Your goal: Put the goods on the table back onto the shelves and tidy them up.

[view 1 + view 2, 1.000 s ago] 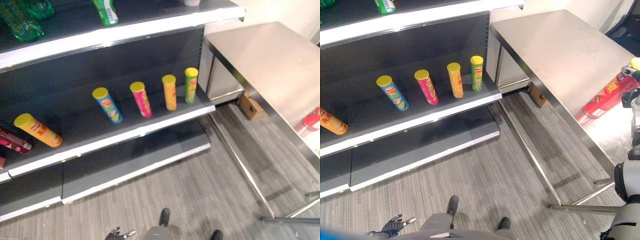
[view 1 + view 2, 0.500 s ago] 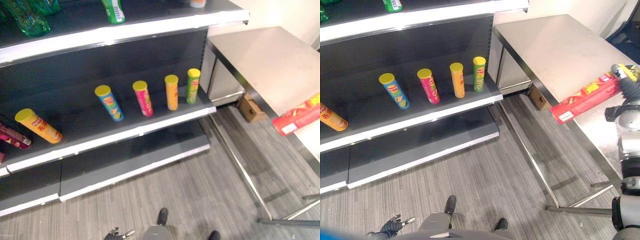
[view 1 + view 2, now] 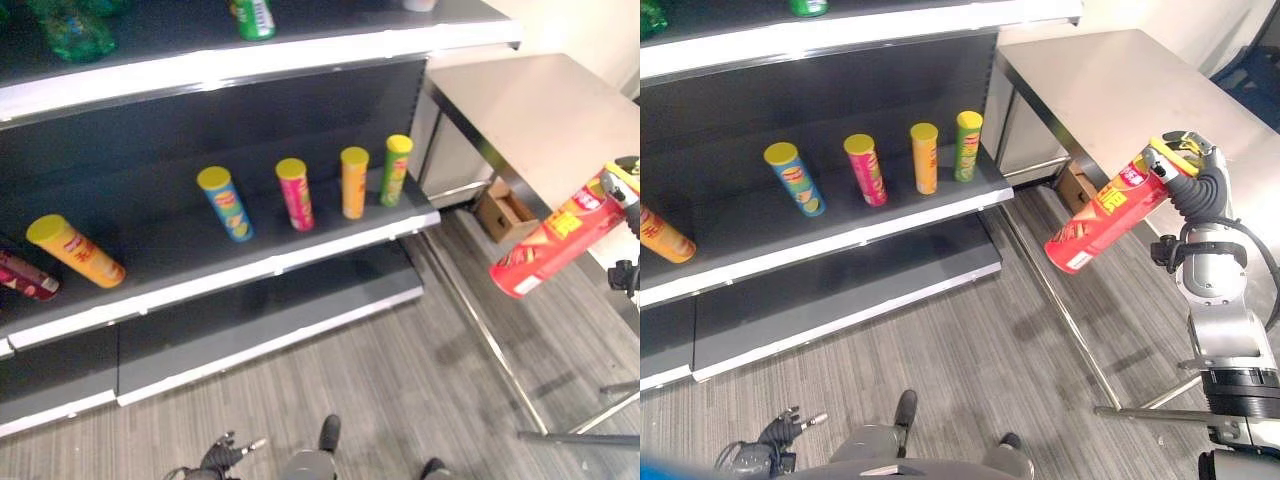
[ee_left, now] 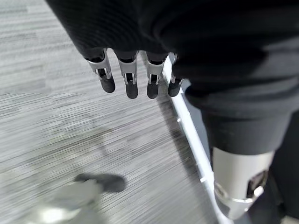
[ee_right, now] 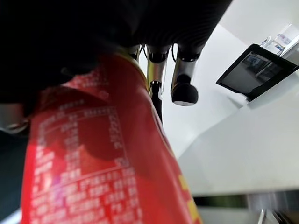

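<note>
My right hand is shut on a red crisp tube with a yellow lid, holding it tilted in the air past the steel table's front edge, base end toward the shelves. The same red tube fills the right wrist view under curled fingers. On the middle shelf stand blue, pink, orange and green tubes; a yellow tube stands further left. My left hand hangs low over the floor, fingers straight, holding nothing.
Green bottles stand on the top shelf. A dark red tube stands on the middle shelf, left of the yellow tube. The bottom shelf is bare. A cardboard box sits on the floor under the table.
My right hand has lifted the red tube off the table and swung it left toward the shelves. The camera has shifted slightly.
</note>
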You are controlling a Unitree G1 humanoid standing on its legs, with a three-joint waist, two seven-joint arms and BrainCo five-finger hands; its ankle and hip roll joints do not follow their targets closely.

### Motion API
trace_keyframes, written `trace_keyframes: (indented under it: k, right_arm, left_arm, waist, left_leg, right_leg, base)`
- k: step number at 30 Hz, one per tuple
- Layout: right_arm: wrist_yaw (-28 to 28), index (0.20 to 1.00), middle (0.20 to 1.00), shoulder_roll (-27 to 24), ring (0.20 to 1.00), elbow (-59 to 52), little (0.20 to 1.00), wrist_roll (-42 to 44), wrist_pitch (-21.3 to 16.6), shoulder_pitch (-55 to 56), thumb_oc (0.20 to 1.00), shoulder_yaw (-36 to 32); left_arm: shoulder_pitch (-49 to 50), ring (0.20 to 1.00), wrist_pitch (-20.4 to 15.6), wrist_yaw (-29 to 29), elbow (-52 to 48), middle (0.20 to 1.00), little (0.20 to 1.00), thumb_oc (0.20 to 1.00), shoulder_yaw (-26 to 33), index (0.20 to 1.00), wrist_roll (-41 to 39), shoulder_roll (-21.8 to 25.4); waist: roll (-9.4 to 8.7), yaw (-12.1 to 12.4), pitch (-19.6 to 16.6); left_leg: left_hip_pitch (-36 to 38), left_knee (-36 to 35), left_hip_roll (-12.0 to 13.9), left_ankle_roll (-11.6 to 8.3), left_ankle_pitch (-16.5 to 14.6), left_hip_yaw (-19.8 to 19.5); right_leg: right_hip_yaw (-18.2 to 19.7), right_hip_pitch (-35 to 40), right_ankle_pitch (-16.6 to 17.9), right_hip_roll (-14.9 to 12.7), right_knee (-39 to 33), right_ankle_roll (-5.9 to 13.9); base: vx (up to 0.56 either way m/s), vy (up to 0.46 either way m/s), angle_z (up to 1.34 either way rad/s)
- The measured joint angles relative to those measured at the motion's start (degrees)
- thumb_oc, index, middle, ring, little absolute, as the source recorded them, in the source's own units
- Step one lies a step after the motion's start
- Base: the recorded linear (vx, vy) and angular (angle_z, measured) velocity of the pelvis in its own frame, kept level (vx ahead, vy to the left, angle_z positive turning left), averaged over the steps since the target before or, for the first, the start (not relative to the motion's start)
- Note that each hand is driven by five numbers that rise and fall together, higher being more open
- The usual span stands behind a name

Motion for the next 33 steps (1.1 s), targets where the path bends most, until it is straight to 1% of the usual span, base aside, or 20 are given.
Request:
trace_keyframes:
  k: [1,2,3,6,9,11,12,14,15,16,18,20,23,24,25,28,30,31,32,33]
  right_arm:
    - [0.64,0.200,0.200,-0.01,0.200,-1.16,0.200,0.01,-1.52,1.31,0.200,-0.07]
    - [0.80,0.200,0.200,-0.10,0.200,-2.00,0.200,0.01,-1.76,1.82,0.200,-0.11]
    - [0.91,0.200,0.200,-0.65,0.200,-2.37,0.200,0.01,-2.38,2.01,0.200,-0.17]
    - [0.98,0.200,0.200,-2.23,0.200,-2.38,0.200,0.01,-2.96,2.86,0.200,-1.16]
    - [1.32,0.200,0.200,-2.19,0.200,-2.65,0.200,0.01,-2.88,4.86,0.200,-2.42]
    - [2.10,0.200,0.200,-2.82,0.200,-2.77,0.200,0.02,-3.02,5.39,0.200,-3.06]
    - [2.10,0.200,0.200,-3.28,0.200,-3.32,0.200,0.01,-3.14,5.96,0.200,-4.54]
    - [2.15,0.200,0.200,-3.03,0.200,-4.03,0.200,-0.10,-3.01,5.29,0.200,-5.68]
    - [2.14,0.200,0.200,-2.04,0.200,-4.55,0.200,-0.20,-2.88,5.21,0.200,-5.77]
    - [2.14,0.200,0.200,-1.72,0.200,-5.31,0.200,-0.40,-2.86,5.27,0.200,-5.87]
    - [2.16,0.200,0.200,-1.92,0.200,-6.73,0.200,-1.92,-3.04,4.80,0.200,-6.75]
    - [2.03,0.200,0.200,-2.05,0.200,-6.90,0.200,-2.16,-3.05,4.75,0.200,-7.27]
    - [2.06,0.200,0.200,-2.93,0.200,-7.46,0.200,-2.27,-2.90,7.78,0.200,-9.31]
    - [2.12,0.200,0.200,-2.94,0.200,-7.83,0.200,-2.36,-2.69,9.15,0.200,-9.87]
    - [2.19,0.200,0.200,-0.85,0.200,-8.70,0.200,-2.97,-2.56,10.67,0.200,-10.86]
    - [2.36,0.200,0.200,1.56,0.200,-9.77,0.200,-4.66,-2.45,10.71,0.200,-11.19]
    - [2.37,0.200,0.200,2.86,0.200,-11.35,0.200,-4.89,-1.88,10.24,0.200,-10.96]
    - [2.41,0.200,0.200,3.74,0.200,-12.32,0.200,-6.33,-1.69,10.06,0.200,-9.36]
    - [2.63,0.200,0.200,3.43,0.200,-12.40,0.200,-6.79,-1.47,9.52,0.200,-8.03]
    - [2.75,0.200,0.200,3.66,0.200,-13.20,0.200,-6.87,-1.48,9.28,0.200,-7.87]
  left_arm:
    - [-0.15,1.000,-0.28,-0.10,-0.23,1.000,1.000,1.000,0.09,1.000,-0.02,0.98]
    - [0.13,1.000,-0.18,-0.11,-0.22,1.000,1.000,1.000,0.07,1.000,-0.03,0.92]
    - [0.51,1.000,-0.12,-0.22,-0.04,1.000,1.000,1.000,-0.15,1.000,-0.03,0.42]
    - [3.05,1.000,-0.17,-1.23,0.97,1.000,1.000,1.000,0.21,1.000,-0.07,-3.38]
    - [4.31,1.000,0.65,-1.32,1.76,1.000,1.000,1.000,2.09,1.000,-0.16,-4.26]
    - [5.78,1.000,0.71,-1.24,1.62,1.000,1.000,1.000,1.40,1.000,-0.32,-4.73]
    - [4.90,1.000,0.64,-1.27,1.22,1.000,1.000,1.000,0.92,1.000,-0.57,-4.76]
    - [3.72,1.000,0.66,-1.23,0.86,1.000,1.000,1.000,2.55,1.000,-0.83,-4.94]
    - [3.59,1.000,0.59,-1.18,0.89,1.000,1.000,1.000,4.27,1.000,-1.12,-4.90]
    - [3.60,1.000,0.52,-1.12,0.95,1.000,1.000,1.000,4.99,1.000,-1.14,-4.85]
    - [4.32,1.000,0.50,-1.08,1.31,1.000,1.000,1.000,4.82,1.000,-1.16,-5.03]
    - [3.83,1.000,0.49,-0.71,1.68,1.000,1.000,1.000,4.86,1.000,-1.24,-4.57]
    - [3.24,1.000,0.30,0.19,1.27,1.000,1.000,1.000,4.46,1.000,-2.07,-5.21]
    - [3.29,1.000,0.23,0.39,1.42,1.000,1.000,1.000,4.28,1.000,-2.68,-5.23]
    - [2.58,1.000,0.20,0.65,1.44,1.000,1.000,1.000,4.25,1.000,-2.75,-4.64]
    - [0.25,1.000,-0.16,0.59,1.47,1.000,1.000,1.000,2.51,1.000,-2.33,-2.81]
    - [-0.95,1.000,-0.14,0.50,1.37,1.000,1.000,1.000,0.41,1.000,-1.94,-0.92]
    - [-0.26,1.000,-0.37,0.85,1.14,1.000,1.000,1.000,0.11,1.000,-0.21,0.06]
    - [0.11,1.000,-0.56,0.91,0.76,1.000,1.000,1.000,0.17,1.000,-0.02,1.27]
    - [0.65,1.000,-0.16,0.75,1.00,1.000,1.000,1.000,-0.07,1.000,0.06,1.69]
  waist:
    - [-0.73,0.04,0.40]
    - [-1.04,-0.24,0.37]
    - [-1.65,-0.71,0.19]
    - [1.24,0.45,0.63]
    - [0.08,0.84,1.08]
    - [1.77,1.71,1.07]
    - [2.15,0.91,1.58]
    - [1.16,2.00,2.61]
    - [-0.53,2.67,3.38]
    - [-1.46,2.28,3.81]
    - [-1.06,1.37,3.77]
    - [-0.80,1.04,3.69]
    - [1.80,-0.60,2.80]
    - [2.37,-0.98,2.35]
    - [0.44,-2.28,2.12]
    - [-0.76,-2.76,1.80]
    - [-0.53,-1.68,1.79]
    - [1.05,-1.90,1.07]
    - [1.04,-1.40,0.96]
    - [0.74,-0.49,0.97]
  left_leg:
    - [-0.21,0.21,-0.43,-0.36,0.53,-2.48]
    - [-0.25,0.00,-0.86,-0.56,0.90,-3.78]
    - [-0.32,0.07,-1.87,-0.82,1.01,-5.23]
    - [-1.76,0.46,-1.72,-1.97,0.16,-7.28]
    - [-3.12,3.20,-3.34,-4.41,-1.75,-7.78]
    - [-5.62,6.42,-2.75,-3.98,0.53,-6.63]
    - [-7.98,8.21,-2.85,-6.46,0.56,-4.34]
    - [-9.07,7.85,-0.38,-6.09,-1.52,8.05]
    - [-7.57,6.75,0.57,-6.39,-1.70,10.57]
    - [-6.07,6.31,0.92,-6.58,-1.82,10.25]
    - [-3.87,5.10,4.74,-6.84,-1.72,5.98]
    - [-2.78,4.43,8.35,-7.42,-2.29,5.93]
    - [-0.70,2.04,14.00,-6.10,-1.15,7.52]
    - [0.15,0.88,13.53,-7.34,-2.03,6.74]
    - [1.09,0.63,9.09,-9.75,-2.04,5.83]
    - [0.91,2.61,2.34,-5.24,-3.05,6.10]
    - [0.45,4.45,0.08,-3.01,-4.41,7.48]
    - [-0.45,4.87,0.14,-1.68,-4.72,7.49]
    - [-0.35,4.65,-0.83,-0.65,-4.78,8.61]
    - [-0.55,5.44,-2.43,0.78,-5.34,10.57]
  right_leg:
    - [3.54,-1.74,-2.96,6.88,1.32,-1.74]
    - [3.90,-2.11,-3.01,10.09,0.33,-2.66]
    - [5.10,-1.47,-1.54,12.33,-2.14,-6.84]
    - [1.96,2.64,1.20,13.73,-8.73,-6.96]
    - [-1.95,6.78,5.13,12.56,-17.30,-8.29]
    - [-5.47,7.85,4.99,14.03,-17.42,-8.27]
    - [-8.28,7.10,4.47,12.96,-16.88,-8.74]
    - [-10.49,7.40,5.44,10.69,-18.03,-9.42]
    - [-10.84,8.10,5.45,8.83,-18.03,-9.34]
    - [-11.15,8.76,5.15,7.67,-18.00,-8.90]
    - [-12.28,10.29,4.66,6.38,-17.75,-7.56]
    - [-12.42,10.34,4.66,5.25,-17.54,-6.52]
    - [-12.48,11.78,5.26,3.63,-17.56,-2.39]
    - [-12.56,12.45,5.17,2.75,-17.55,-0.74]
    - [-12.82,13.04,5.72,-0.92,-17.53,0.22]
    - [-11.39,11.59,9.40,-7.97,-13.98,-2.29]
    - [-9.06,9.38,12.33,-10.50,-10.94,-1.62]
    - [-7.72,6.33,9.59,-10.97,-6.07,0.49]
    - [-7.73,4.60,10.40,-9.27,-6.32,0.53]
    - [-7.78,3.51,13.34,-10.90,-5.27,0.79]
  base:
    - [-0.06,-0.124,0.80]
    - [-0.05,-0.116,0.96]
    - [-0.02,-0.098,0.93]
    - [-0.02,-0.180,0.70]
    - [-0.06,-0.060,0.90]
    - [-0.14,0.021,1.01]
    - [-0.03,0.031,1.12]
    - [0.05,0.033,0.67]
    - [0.07,0.089,0.28]
    - [0.04,0.067,0.47]
    - [0.06,0.139,0.38]
    - [0.11,0.213,0.11]
    - [0.23,0.462,0.13]
    - [0.20,0.504,0.12]
    - [0.17,0.500,0.32]
    - [0.12,0.602,0.22]
    - [0.04,0.509,-0.08]
    - [0.05,0.649,-0.21]
    - [0.06,0.602,-0.36]
    - [0.04,0.337,-0.48]
